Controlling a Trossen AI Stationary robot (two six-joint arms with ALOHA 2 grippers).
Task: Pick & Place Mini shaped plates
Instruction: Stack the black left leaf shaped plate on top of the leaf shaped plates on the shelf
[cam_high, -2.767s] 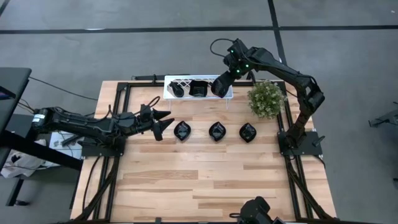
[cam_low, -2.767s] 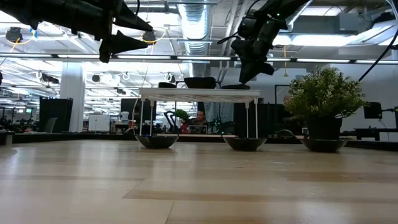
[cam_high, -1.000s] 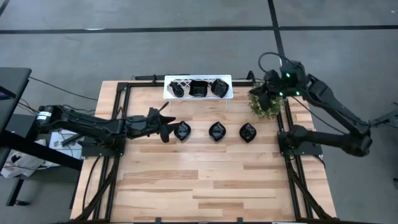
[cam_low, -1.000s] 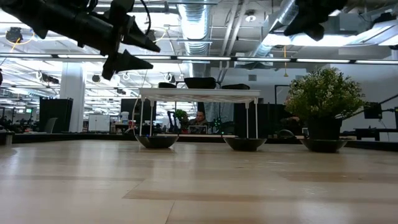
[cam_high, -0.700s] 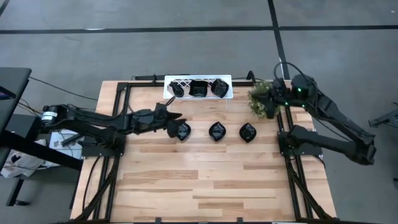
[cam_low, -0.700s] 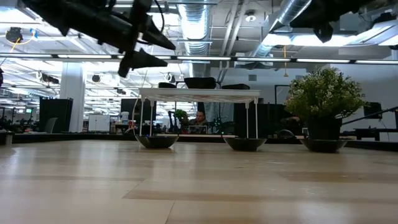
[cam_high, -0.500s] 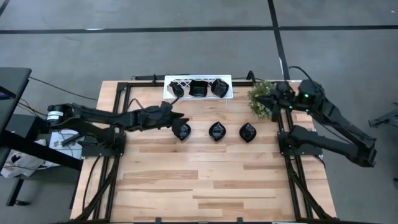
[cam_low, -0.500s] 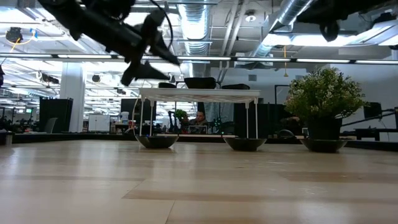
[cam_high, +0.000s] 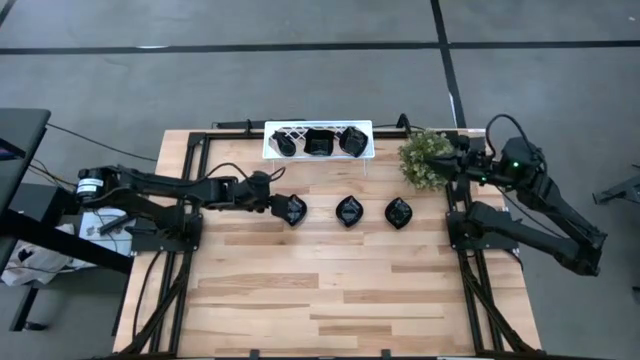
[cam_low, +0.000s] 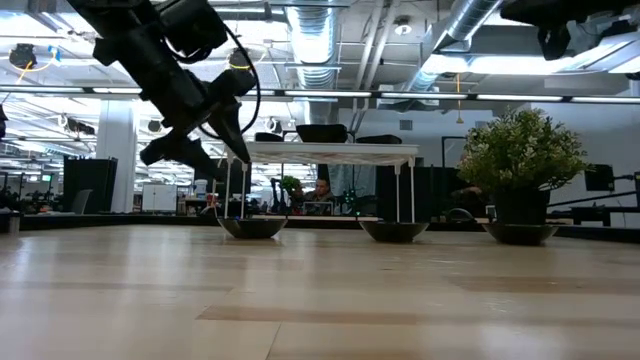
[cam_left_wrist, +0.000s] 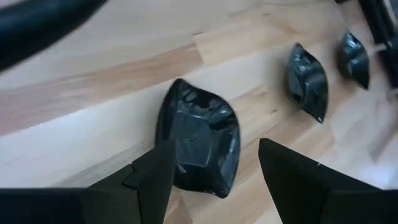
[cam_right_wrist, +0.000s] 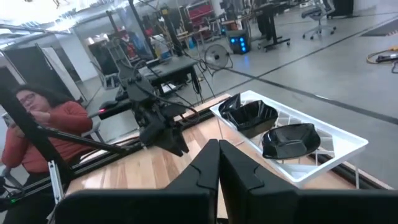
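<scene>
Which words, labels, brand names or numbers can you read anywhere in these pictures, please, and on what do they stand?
None: no readable text shows in any view.
The mini shaped plates, the white rack and the wooden table carry no lettering.
The potted plant bears no tag that shows.
Equipment in the room behind the table in the low view is too small and blurred to read.

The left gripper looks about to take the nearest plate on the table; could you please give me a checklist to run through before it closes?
1. Left gripper open: ok.
2. Fingers straddle the nearest plate: ok, one on either side in the left wrist view.
3. Low enough to grip: cannot tell.
4. Middle plate and far plate apart from the target: ok.
5. White rack has a free spot: cannot tell; three plates are already in it.
6. Right gripper out of the way: ok, shut by the plant.
</scene>
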